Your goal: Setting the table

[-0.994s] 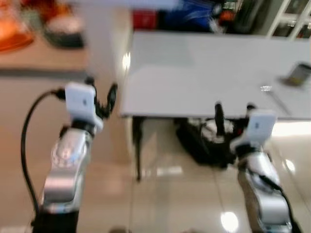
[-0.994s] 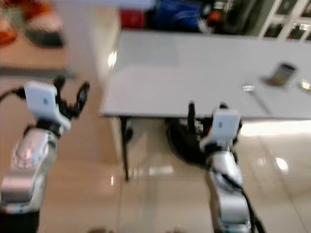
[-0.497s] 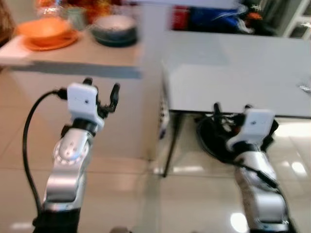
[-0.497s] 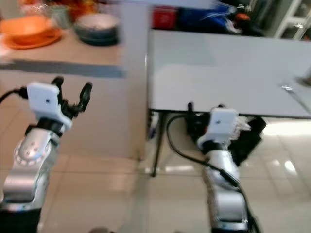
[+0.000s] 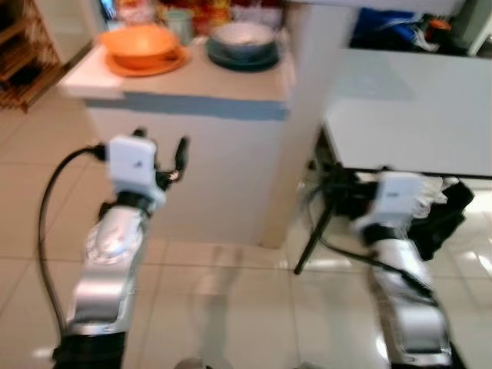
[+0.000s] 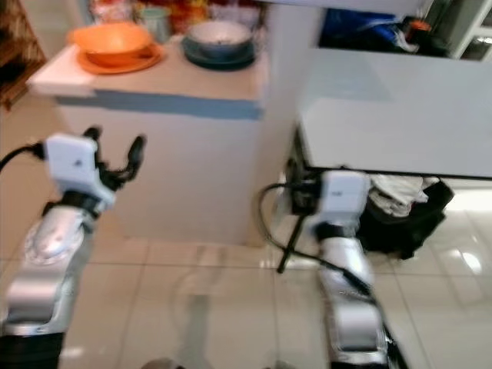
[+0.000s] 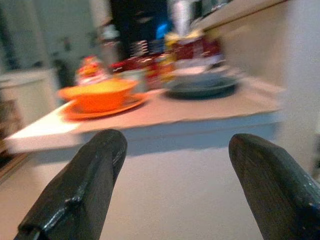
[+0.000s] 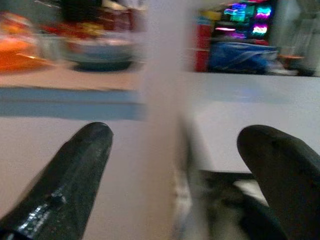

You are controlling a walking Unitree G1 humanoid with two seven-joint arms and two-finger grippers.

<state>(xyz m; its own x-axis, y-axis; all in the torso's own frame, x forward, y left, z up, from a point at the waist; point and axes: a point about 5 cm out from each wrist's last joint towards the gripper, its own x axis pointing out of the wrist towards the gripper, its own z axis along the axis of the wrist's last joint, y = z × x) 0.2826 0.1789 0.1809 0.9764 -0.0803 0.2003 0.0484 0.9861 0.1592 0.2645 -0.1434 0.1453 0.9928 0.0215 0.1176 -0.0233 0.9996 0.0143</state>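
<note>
Left gripper (image 5: 161, 157): being held raised in front of the counter-like desk (image 5: 192, 81), short of its near wall; jaws are being kept wide apart with nothing between them, probably in readiness for a dish.
Right gripper (image 8: 175, 165): being carried low, to the right of the desk's white pillar (image 5: 304, 115); jaws spread wide, nothing held.
Orange bowl (image 5: 141, 42): being kept on an orange plate (image 5: 146, 63) at the desk's far left, likely staged for collection.
Grey bowl (image 5: 244, 37): sitting on a dark plate (image 5: 244, 60), just right of the orange set.
White table (image 5: 415, 115): standing right of the desk, apparently the place to be set.
</note>
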